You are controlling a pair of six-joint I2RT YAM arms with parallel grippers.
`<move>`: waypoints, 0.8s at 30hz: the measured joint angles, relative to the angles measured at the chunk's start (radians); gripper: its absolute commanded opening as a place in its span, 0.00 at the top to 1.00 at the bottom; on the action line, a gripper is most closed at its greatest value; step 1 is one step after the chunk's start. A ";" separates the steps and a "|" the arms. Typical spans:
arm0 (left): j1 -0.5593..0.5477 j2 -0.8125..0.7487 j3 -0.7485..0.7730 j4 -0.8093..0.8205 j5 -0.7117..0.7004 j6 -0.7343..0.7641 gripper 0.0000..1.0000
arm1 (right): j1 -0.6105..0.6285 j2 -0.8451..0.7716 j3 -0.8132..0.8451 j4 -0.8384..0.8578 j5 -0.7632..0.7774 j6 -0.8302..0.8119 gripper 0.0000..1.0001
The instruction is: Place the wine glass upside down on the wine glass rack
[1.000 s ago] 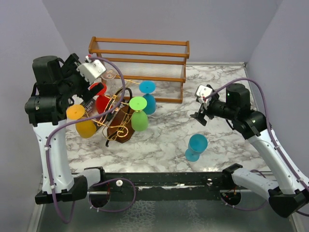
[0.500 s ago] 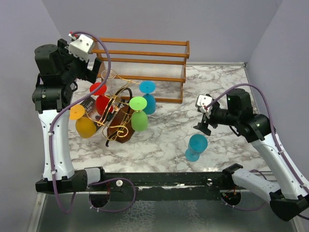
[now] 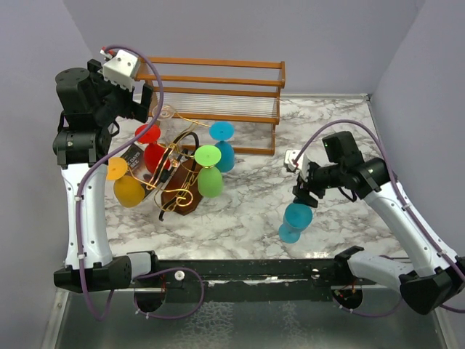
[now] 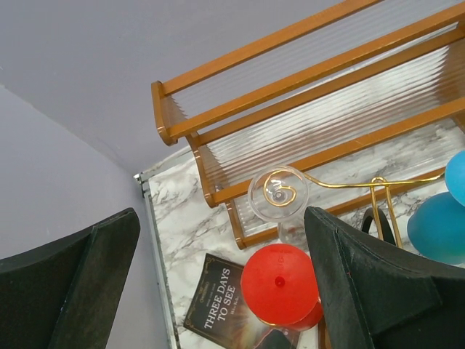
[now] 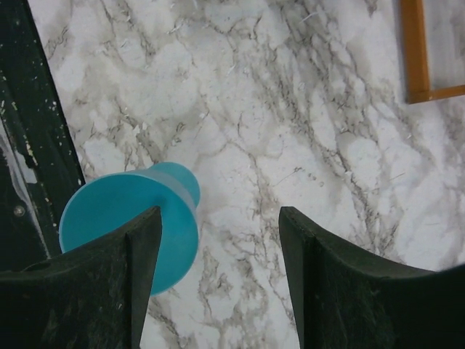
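A teal wine glass (image 3: 296, 222) rests on the marble table at the front right, standing upright. In the right wrist view its open bowl shows beside my left finger. My right gripper (image 3: 303, 192) is closing just above it and empty (image 5: 218, 283). The wine glass rack (image 3: 179, 174), gold wire on a dark brown base, stands at the left. It carries red (image 3: 152, 154), orange (image 3: 128, 187), green (image 3: 209, 178), blue (image 3: 223, 151) and clear (image 4: 278, 193) glasses upside down. My left gripper (image 3: 142, 107) is open and empty above the rack's back left (image 4: 225, 291).
An orange-brown slatted wooden frame (image 3: 218, 91) stands at the back of the table behind the rack. A dark book (image 4: 218, 302) lies under the rack's left side. Grey walls close in on the left, the back and the right.
My right gripper has moved down to just above the teal glass. My left gripper rose up and back from the rack a second ago, then held still.
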 measured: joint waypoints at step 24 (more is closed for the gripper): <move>0.000 -0.018 0.004 0.013 0.040 -0.018 0.01 | 0.014 0.120 -0.038 -0.131 0.053 -0.047 0.79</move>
